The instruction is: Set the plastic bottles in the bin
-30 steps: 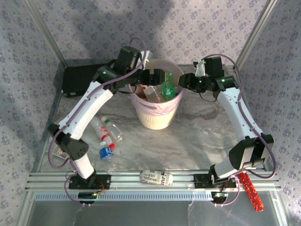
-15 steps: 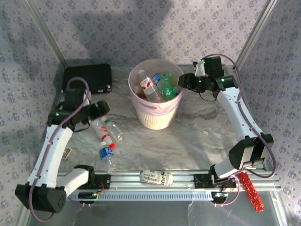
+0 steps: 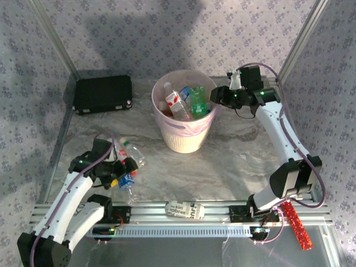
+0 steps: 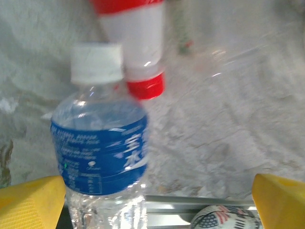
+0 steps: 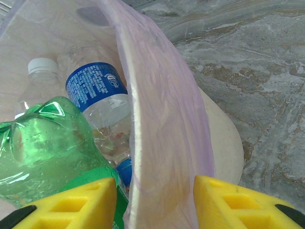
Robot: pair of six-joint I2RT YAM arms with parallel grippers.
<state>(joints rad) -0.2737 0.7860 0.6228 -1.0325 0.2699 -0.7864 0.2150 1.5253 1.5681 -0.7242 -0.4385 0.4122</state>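
Left claw lowered, gaping, over blue-labelled bottle

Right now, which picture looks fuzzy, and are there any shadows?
Left wrist view: blurry, the blue-label bottle and red-capped bottle look smeared. Right wrist view: sharp, with shine on the green bottle inside the bin. Top external view: clear, with soft shadows across the back wall.
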